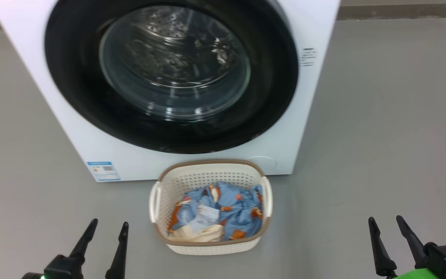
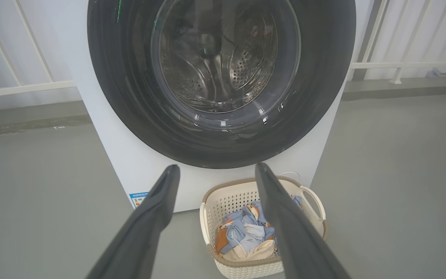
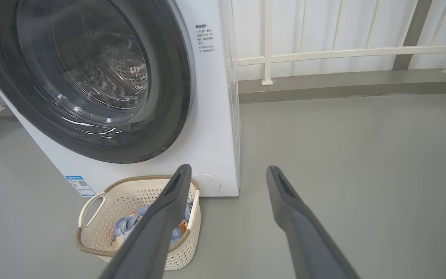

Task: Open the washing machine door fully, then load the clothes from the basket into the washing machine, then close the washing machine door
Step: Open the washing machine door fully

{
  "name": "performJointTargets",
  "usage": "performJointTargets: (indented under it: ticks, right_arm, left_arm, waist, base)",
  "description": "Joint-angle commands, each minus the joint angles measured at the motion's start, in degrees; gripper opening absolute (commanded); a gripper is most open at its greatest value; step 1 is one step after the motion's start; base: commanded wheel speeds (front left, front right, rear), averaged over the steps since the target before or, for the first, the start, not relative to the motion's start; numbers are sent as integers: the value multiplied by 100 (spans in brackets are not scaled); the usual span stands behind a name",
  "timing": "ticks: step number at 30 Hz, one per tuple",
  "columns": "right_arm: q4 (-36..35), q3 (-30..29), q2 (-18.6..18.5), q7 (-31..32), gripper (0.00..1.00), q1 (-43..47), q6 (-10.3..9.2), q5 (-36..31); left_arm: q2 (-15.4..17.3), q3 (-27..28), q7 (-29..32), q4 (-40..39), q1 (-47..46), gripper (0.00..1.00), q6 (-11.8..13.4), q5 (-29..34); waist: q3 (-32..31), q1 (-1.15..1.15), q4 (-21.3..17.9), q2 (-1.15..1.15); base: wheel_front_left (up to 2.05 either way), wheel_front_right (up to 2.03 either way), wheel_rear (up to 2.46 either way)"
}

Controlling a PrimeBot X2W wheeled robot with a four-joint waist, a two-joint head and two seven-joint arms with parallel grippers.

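Observation:
The white washing machine (image 1: 72,128) stands ahead with its round black-ringed door (image 1: 76,93) closed against the front; the steel drum shows through the glass. On the floor just in front sits the cream basket (image 1: 211,246) holding the blue bear-print clothes (image 1: 238,209) and a cream cloth. My left gripper (image 1: 108,223) is open at the lower left, left of the basket, with nothing in it. My right gripper (image 1: 386,219) is open at the lower right, well right of the basket, also with nothing in it. The wrist views show the door (image 2: 130,97) (image 3: 168,77) and basket (image 2: 223,201) (image 3: 107,228) beyond my spread fingers.
Grey floor (image 1: 381,135) stretches on both sides of the machine. A white railing (image 3: 343,52) and a low kerb run behind it. A blue label sticker (image 1: 103,171) sits at the machine's lower left corner.

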Motion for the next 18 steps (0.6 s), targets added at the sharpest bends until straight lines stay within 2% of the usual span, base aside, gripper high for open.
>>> performJointTargets:
  ticks: [1,10,18]
  right_arm:
    - [-153,145,-75,-73,100,-23,9,-3]
    - [-153,137,-60,-73,100,-57,9,-12]
    - [-128,133,-40,-73,100,-75,9,-3]
  left_arm:
    - [57,196,-77,-131,-119,100,-9,3]
    - [29,206,-77,-244,-155,100,-9,-310]
    - [53,218,-77,-255,-132,100,-9,-350]
  waist:
    - [12,0,-3,0]
    - [51,0,-14,0]
    - [30,0,-26,0]
  base:
    - [123,123,-246]
    - [115,115,-231]
    - [59,59,-119]
